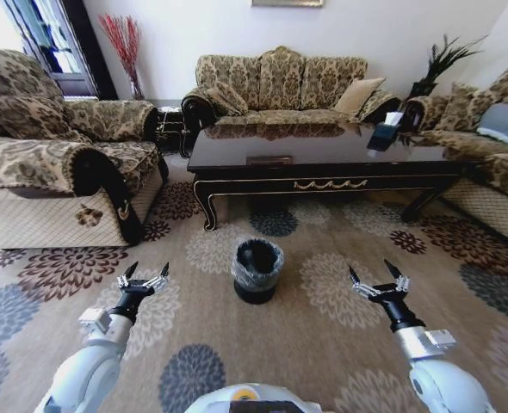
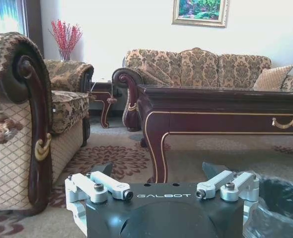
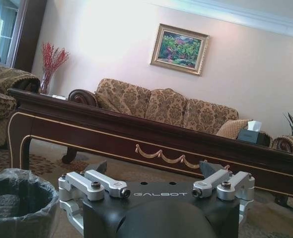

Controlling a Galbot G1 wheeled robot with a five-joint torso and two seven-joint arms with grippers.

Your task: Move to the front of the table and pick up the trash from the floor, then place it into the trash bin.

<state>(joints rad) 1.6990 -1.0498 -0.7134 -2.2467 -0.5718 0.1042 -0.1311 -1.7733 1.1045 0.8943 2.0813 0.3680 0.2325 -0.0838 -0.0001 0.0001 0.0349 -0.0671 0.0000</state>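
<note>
At the far left a damask armchair (image 1: pixel 56 163) with dark carved wooden arms is seen, standing on the floral-medallion carpet (image 1: pixel 323 344). In the near left of the head view the left claw (image 1: pixel 144 277) is held low above the carpet, its fingers spread apart and nothing gripped between them; in the left wrist view the same claw (image 2: pixel 161 168) is seen released, pointed toward the near left leg of the bench (image 2: pixel 221 106). Near the middle, the black trash bin (image 1: pixel 257 270), lined with a thin plastic bag folded over its rim, is set upright on the carpet between the two claws and just in front of the glossy dark bench (image 1: pixel 323 155), whose front edge carries a gold scroll ornament. Beyond the bench a patterned sofa (image 1: pixel 280 82) is placed against the far wall. A tissue box (image 1: pixel 383 133) is carried on the right part of the bench. In the near right the right claw (image 1: pixel 378 281) is likewise held open and empty above the carpet; in the right wrist view this claw (image 3: pixel 154 169) is shown released, with the lined bin (image 3: pixel 17 203) close beside it. A small dark object can be made out on the carpet at the far left edge of the head view.
</note>
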